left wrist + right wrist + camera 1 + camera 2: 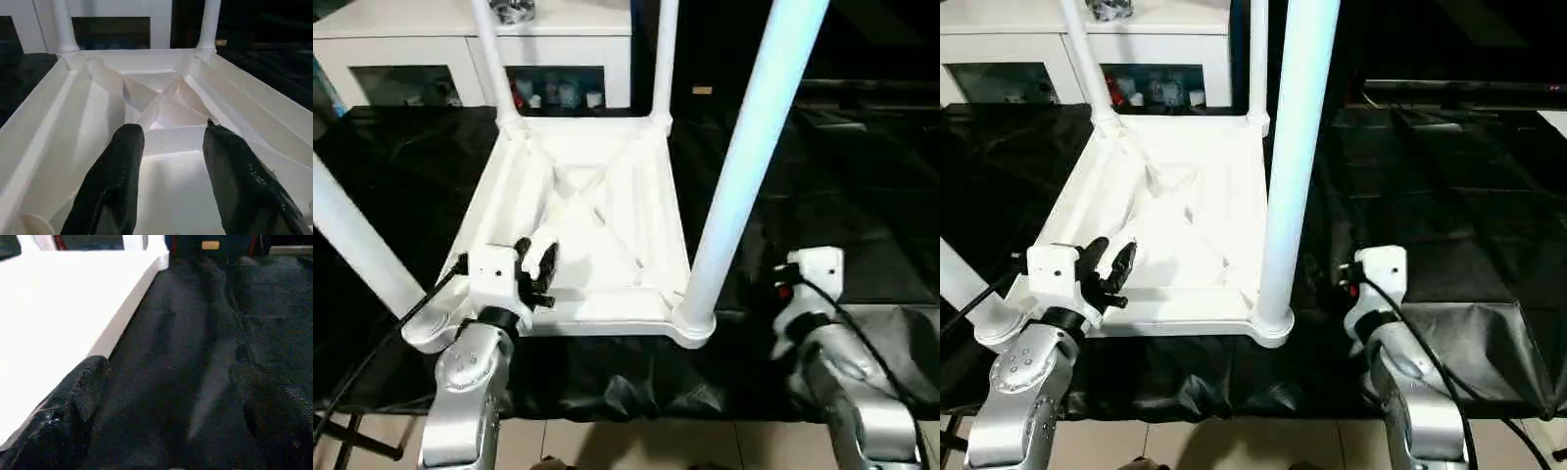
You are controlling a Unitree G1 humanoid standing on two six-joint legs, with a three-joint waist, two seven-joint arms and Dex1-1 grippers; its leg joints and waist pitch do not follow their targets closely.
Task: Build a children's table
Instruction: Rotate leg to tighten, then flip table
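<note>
Upturned tabletop (592, 220) with 4 legs (744, 166) up, left hand (171, 147) and right hand (166, 396) both apart, empty.

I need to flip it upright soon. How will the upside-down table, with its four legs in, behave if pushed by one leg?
The table looks like hollow ribbed plastic, so probably light and apt to slide on the black cover. The near right leg is long and thin, so a push high up would likely tip the table or flex the leg.
</note>
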